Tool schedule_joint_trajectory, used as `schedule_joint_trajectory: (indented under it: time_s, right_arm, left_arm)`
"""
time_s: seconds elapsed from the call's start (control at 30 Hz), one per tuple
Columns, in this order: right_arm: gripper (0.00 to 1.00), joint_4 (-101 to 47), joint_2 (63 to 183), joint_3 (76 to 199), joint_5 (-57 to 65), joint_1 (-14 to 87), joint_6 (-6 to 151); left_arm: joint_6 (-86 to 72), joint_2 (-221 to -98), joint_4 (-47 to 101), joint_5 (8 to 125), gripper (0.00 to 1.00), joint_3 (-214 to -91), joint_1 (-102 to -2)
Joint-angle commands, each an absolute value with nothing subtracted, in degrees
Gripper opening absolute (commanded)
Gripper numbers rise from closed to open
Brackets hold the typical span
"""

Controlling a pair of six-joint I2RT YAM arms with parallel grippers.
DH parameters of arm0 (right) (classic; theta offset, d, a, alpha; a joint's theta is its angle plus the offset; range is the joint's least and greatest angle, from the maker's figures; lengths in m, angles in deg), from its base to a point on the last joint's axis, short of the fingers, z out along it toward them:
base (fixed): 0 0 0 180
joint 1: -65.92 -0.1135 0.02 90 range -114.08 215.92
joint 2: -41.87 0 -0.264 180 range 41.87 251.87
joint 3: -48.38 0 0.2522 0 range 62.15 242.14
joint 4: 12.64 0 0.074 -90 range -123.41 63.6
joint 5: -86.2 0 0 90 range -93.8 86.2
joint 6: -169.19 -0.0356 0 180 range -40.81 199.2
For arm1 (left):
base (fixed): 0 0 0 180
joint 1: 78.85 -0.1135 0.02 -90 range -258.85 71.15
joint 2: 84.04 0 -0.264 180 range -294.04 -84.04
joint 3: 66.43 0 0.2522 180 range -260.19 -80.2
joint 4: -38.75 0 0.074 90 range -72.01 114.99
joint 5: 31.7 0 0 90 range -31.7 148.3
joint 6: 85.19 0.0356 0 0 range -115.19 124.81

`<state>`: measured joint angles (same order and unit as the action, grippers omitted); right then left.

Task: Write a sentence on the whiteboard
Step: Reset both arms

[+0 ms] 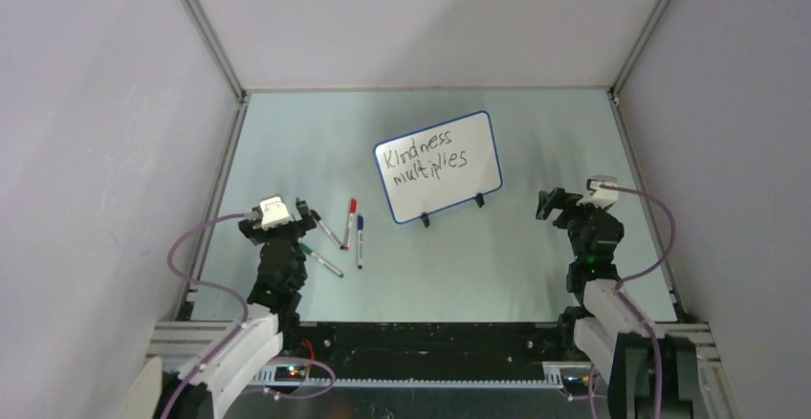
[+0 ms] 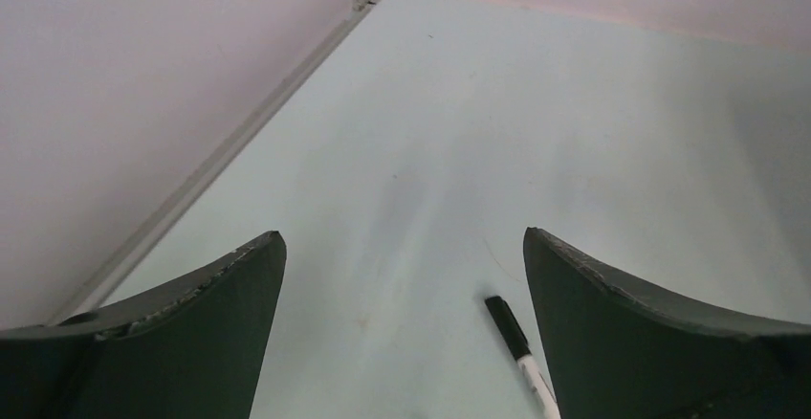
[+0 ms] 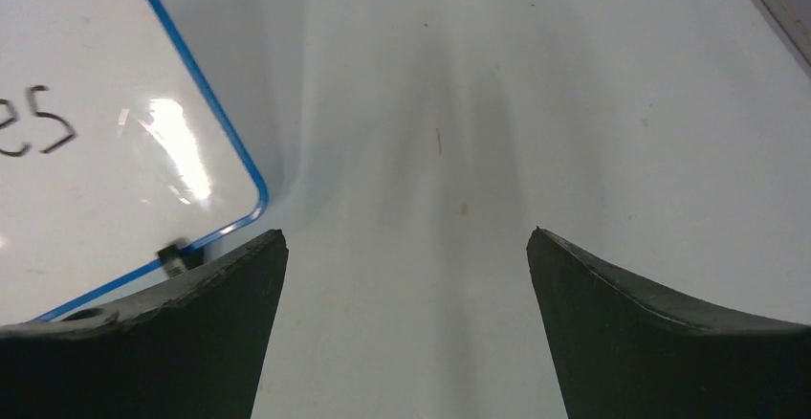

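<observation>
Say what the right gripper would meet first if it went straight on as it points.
Probably nothing: between its open jaws the right gripper faces only bare table. The whiteboard lies off to the left of the wrist view, seemingly clear of its path.

Pale green table (image 1: 287,151) w/ plain white walls (image 1: 96,103) & metal corner rails (image 1: 206,27).

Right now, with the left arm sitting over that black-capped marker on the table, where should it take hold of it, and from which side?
Take the black marker around the middle of its length, coming straight down from above. The left gripper is open, so turn its fingers to straddle the marker crosswise. It lies flat on the table, slim and round, so probably only its two long sides offer a hold.
</observation>
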<state>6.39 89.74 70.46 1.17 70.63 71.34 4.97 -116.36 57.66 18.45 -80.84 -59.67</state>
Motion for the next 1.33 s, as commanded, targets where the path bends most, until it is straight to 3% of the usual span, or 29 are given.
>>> schedule_joint_trajectory:
  time_s: [0.0,0.2,0.37,0.5,0.63,1.3]
  right_arm:
    - [0.99,25.26,99.05,69.46,-2.69,69.00,73.93]
    - [0.99,28.39,108.87,72.31,-2.25,66.25,78.24]
    - [0.98,35.43,119.65,73.04,-7.32,63.57,79.04]
    - [0.94,32.44,119.45,74.35,-7.57,64.15,78.23]
    - [0.99,30.54,119.56,75.65,-10.34,64.73,76.26]
    - [0.99,30.62,119.66,75.83,-10.63,65.04,75.94]
  left_arm:
    - [12.39,-126.74,77.48,16.92,0.99,-79.76,-61.72]
    - [10.21,-141.33,91.22,23.62,0.99,-81.32,-68.43]
    - [9.93,-157.39,105.49,36.61,0.93,-82.23,-73.85]
    - [7.96,-155.75,92.46,39.67,0.98,-87.63,-75.62]
    - [7.31,-155.81,90.78,39.48,0.99,-88.37,-76.13]
    - [6.56,-156.13,88.96,41.71,0.99,-89.56,-77.31]
